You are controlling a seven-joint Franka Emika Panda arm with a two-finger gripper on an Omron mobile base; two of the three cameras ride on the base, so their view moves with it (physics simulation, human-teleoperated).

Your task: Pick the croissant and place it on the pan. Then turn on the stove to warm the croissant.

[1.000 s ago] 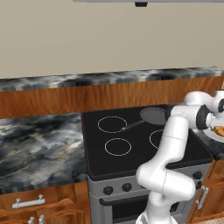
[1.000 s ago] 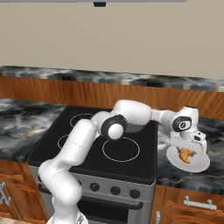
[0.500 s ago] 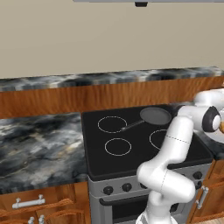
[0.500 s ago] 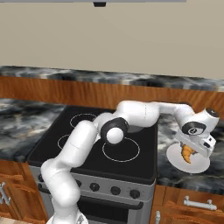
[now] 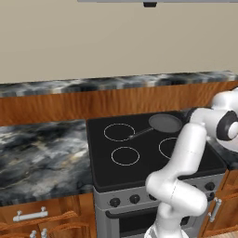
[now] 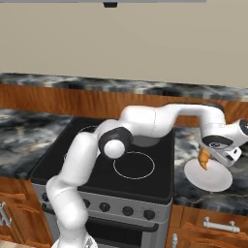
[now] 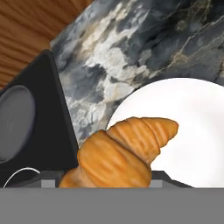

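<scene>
My arm rises from the base, bends at a raised elbow and stretches far out to my right, forearm roughly level. The wrist turns down at the end so the hand points downward and hangs in the air. In the right base view my gripper (image 6: 207, 162) sits at the end of that reach, with the jaws closed in on the croissant (image 6: 204, 158), which juts out below the hand. In the hand view the croissant (image 7: 120, 155) sits close, between the fingertips.
</scene>
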